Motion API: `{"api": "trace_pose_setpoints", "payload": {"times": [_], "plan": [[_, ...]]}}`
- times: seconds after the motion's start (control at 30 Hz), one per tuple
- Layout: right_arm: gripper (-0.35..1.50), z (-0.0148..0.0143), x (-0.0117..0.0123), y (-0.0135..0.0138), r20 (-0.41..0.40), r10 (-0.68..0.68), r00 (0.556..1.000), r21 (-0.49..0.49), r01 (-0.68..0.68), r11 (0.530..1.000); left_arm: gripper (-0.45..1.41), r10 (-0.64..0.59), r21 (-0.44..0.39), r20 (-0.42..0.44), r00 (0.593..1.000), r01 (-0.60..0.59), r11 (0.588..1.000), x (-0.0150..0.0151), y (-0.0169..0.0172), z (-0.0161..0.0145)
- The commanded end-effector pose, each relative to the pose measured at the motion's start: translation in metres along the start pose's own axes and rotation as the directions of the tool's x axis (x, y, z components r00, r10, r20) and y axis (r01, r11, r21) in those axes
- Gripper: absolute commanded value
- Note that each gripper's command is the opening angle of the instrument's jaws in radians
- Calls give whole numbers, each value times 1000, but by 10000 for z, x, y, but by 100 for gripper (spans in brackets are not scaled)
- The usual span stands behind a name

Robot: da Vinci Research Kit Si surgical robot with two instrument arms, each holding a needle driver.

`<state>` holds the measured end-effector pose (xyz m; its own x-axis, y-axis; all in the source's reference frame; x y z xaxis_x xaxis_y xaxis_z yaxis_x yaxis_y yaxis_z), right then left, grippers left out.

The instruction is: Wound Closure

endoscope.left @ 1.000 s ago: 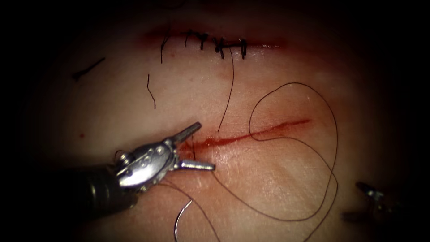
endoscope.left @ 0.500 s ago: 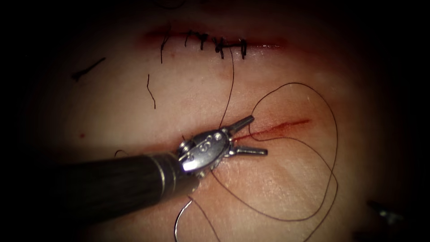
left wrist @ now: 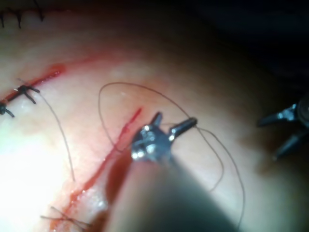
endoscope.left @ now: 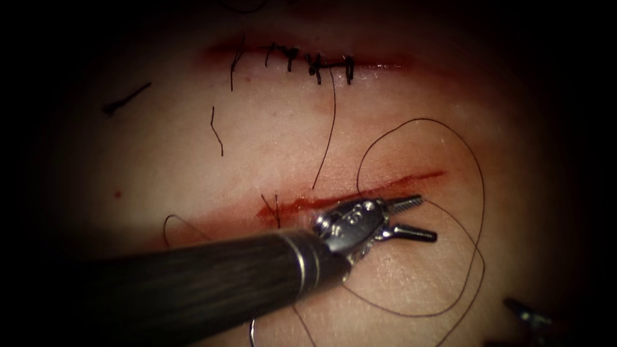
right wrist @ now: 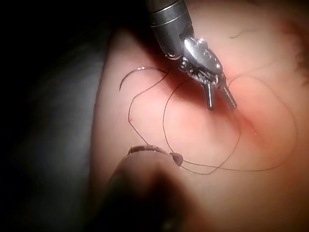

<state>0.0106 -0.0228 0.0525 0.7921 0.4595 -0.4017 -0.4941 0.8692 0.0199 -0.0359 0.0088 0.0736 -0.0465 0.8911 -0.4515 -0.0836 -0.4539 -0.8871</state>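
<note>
Pale pork tissue [endoscope.left: 398, 270] lay across the endoscope view, its red cut [endoscope.left: 360, 193] running left to right. The left pincer [endoscope.left: 421, 218] hovered over the cut, jaws apart, holding nothing. The right pincer [endoscope.left: 524, 313] sat at the edge; whether it was apart, I couldn't tell. Thread [endoscope.left: 479, 212] looped loosely on the tissue, and the needle [right wrist: 140, 72] lay free beside it.

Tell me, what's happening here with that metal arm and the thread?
This is stitching practice on pork tissue. The left pincer hovers open over the lower cut, holding nothing. The thread lies in loose loops, and the needle rests free on the tissue. The right pincer waits open to the right.
</note>
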Motion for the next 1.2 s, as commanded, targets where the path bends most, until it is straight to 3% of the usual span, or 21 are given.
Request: {"api": "trace_pose_setpoints", "payload": {"times": [0.03,0.43,0.67,1.2], "plan": [[141,4,-3,-10,0,2,1000,6,-2,1000,76,-21,-11,3,1000,21,1000,-6,-6,13],[143,10,-10,-23,22,6,1000,17,-6,1000,71,-159,-17,22,987,160,987,-29,-50,82],[141,13,-8,-27,22,7,1000,14,-8,1000,71,-168,8,67,984,168,986,-46,-67,96],[140,22,-7,-41,34,4,999,30,-5,1000,69,-161,3,73,984,161,987,-48,-79,124]]}}
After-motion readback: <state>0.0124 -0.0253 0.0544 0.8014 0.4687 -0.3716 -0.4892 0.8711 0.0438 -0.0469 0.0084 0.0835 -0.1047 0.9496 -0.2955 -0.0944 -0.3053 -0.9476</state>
